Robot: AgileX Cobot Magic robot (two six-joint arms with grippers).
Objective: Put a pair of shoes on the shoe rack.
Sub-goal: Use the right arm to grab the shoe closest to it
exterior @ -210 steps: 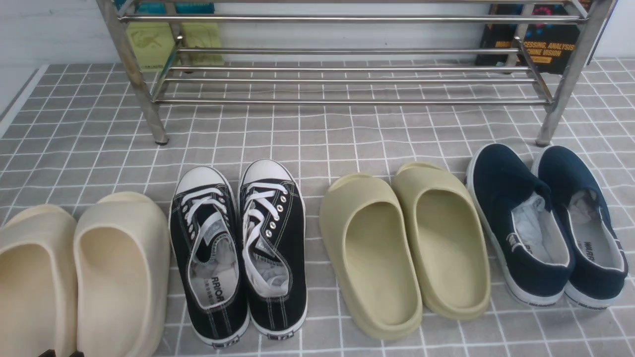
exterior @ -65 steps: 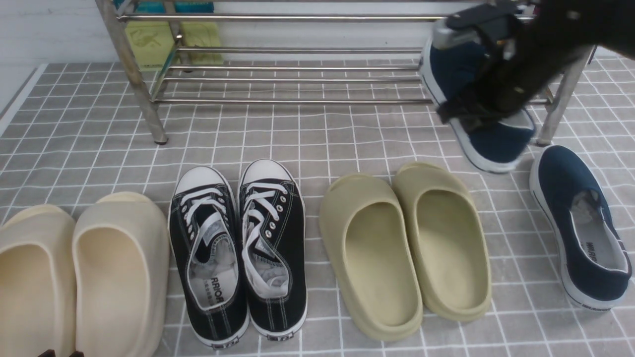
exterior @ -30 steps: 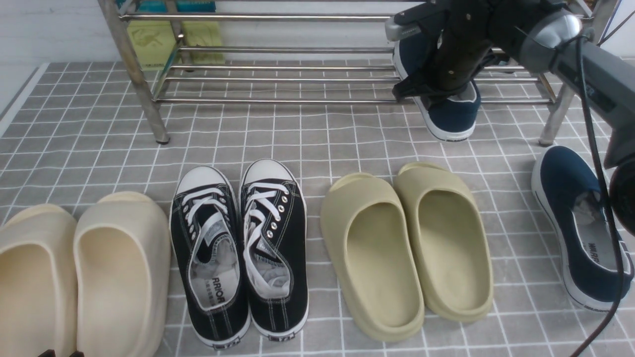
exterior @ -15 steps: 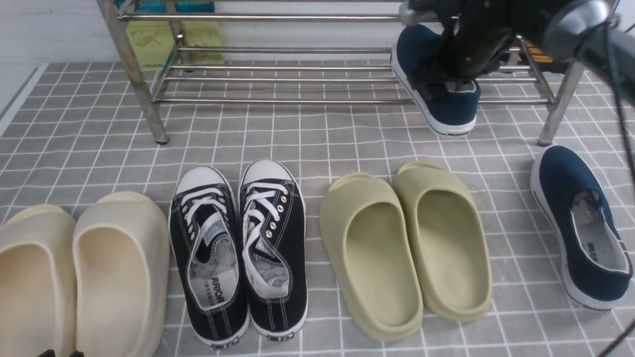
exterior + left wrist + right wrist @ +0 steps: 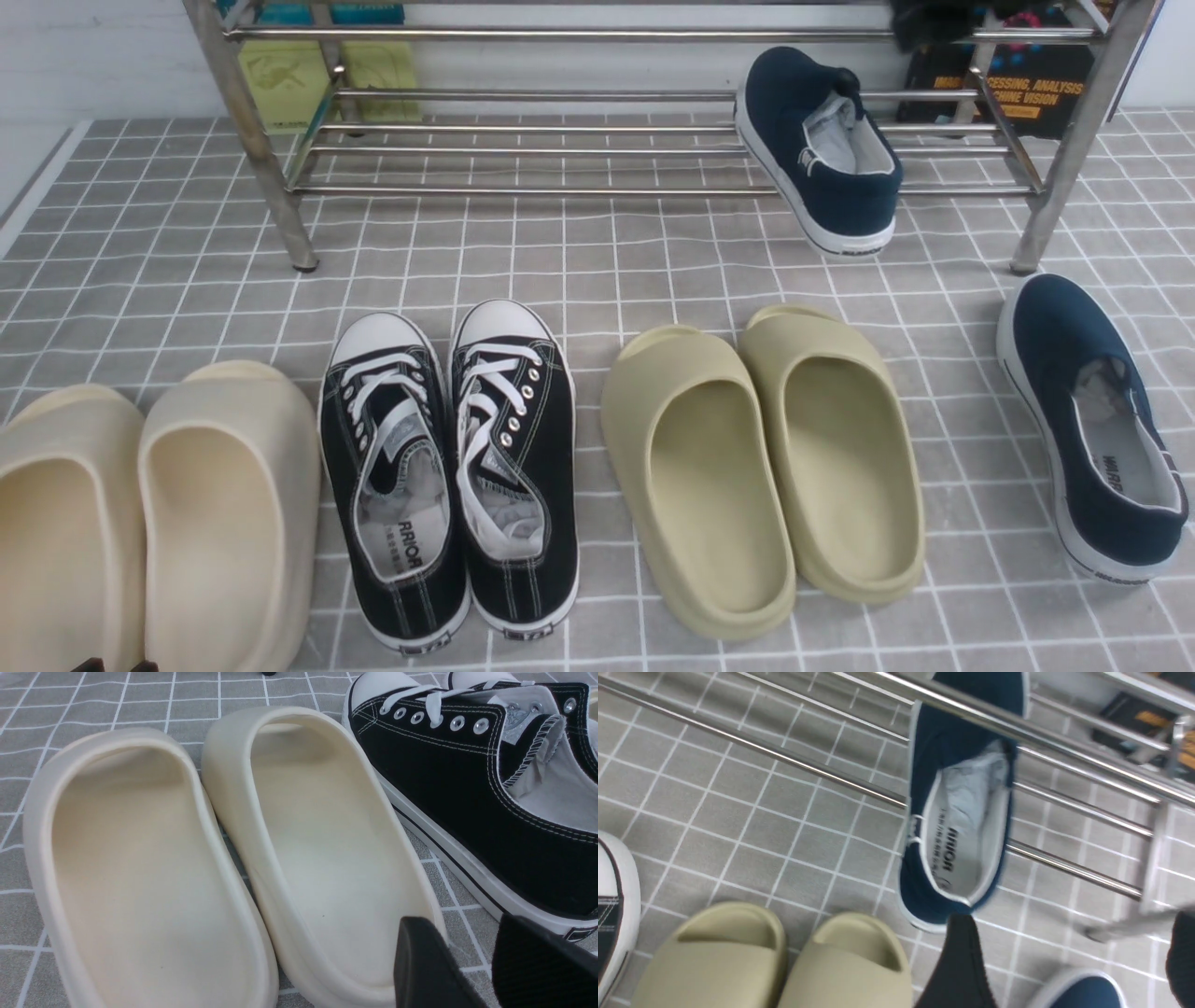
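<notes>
One navy slip-on shoe (image 5: 822, 149) lies on the lower tubes of the silver shoe rack (image 5: 560, 149), toward its right end, with its heel hanging over the front tube. It also shows in the right wrist view (image 5: 962, 826). The other navy shoe (image 5: 1092, 429) stands on the floor at the far right, and its toe (image 5: 1083, 994) shows below my right gripper. My right gripper (image 5: 1069, 933) is wide open and empty, above and in front of the racked shoe. Only a dark part of the right arm (image 5: 929, 19) shows at the top edge of the front view. My left gripper (image 5: 465, 921) is open and empty, low over the cream slides.
In a row on the grey tiled floor stand cream slides (image 5: 149, 523), black lace-up sneakers (image 5: 448, 467) and olive-green slides (image 5: 766, 467). Books (image 5: 1018, 75) and a yellow-green book (image 5: 317, 79) stand behind the rack. The rack's right front leg (image 5: 1055, 187) rises near the floor shoe.
My right gripper lifted one navy shoe from the floor, set it on the rack's lower tubes, let go and drew back upward. The left arm has not moved.
</notes>
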